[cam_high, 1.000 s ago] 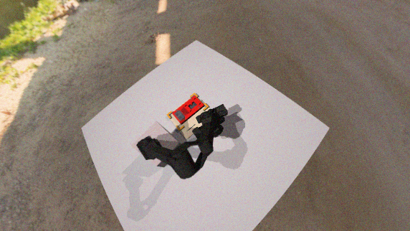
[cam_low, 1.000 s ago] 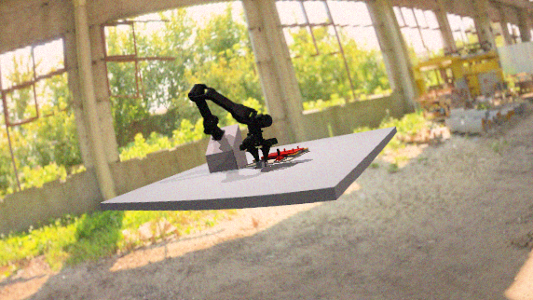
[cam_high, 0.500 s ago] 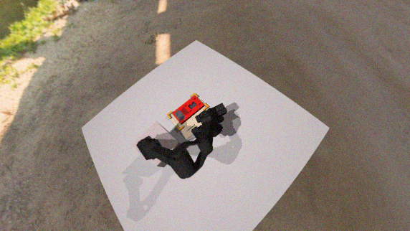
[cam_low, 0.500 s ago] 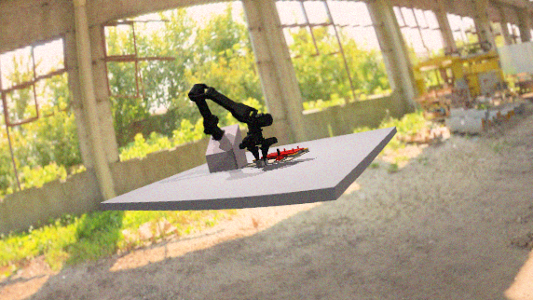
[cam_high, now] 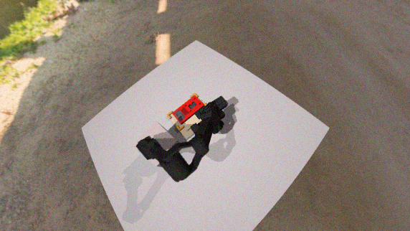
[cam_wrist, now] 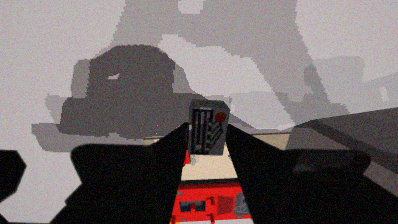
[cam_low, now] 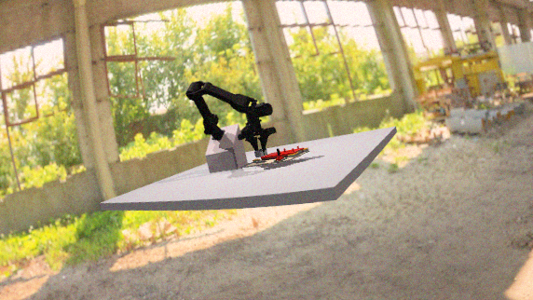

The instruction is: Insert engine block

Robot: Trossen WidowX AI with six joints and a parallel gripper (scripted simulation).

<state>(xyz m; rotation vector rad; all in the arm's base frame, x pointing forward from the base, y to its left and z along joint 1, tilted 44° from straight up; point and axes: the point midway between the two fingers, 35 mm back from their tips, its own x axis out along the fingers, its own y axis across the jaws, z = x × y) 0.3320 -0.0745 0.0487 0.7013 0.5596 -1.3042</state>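
The dark grey engine block (cam_wrist: 209,128) is pinched between the two black fingertips of my gripper (cam_wrist: 206,127) (cam_low: 261,148), with its ribbed face and a small red round mark toward the wrist camera. In the exterior view the fingers point down and the block is a small grey shape (cam_low: 259,153) at their tips, close above the table. The red car body (cam_high: 187,109) (cam_low: 284,154) (cam_wrist: 226,201) lies beside the gripper. In the wrist view it is below the block and partly hidden by the fingers. Which opening takes the block cannot be told, nor where the rib is.
A beige board (cam_high: 186,133) (cam_wrist: 208,169) lies beside the red body, with orange corner pieces (cam_high: 180,128) around it. The arm's box-shaped base (cam_low: 225,156) stands on the grey table (cam_high: 251,143) (cam_low: 233,191). Shadows of the arm fall across the table.
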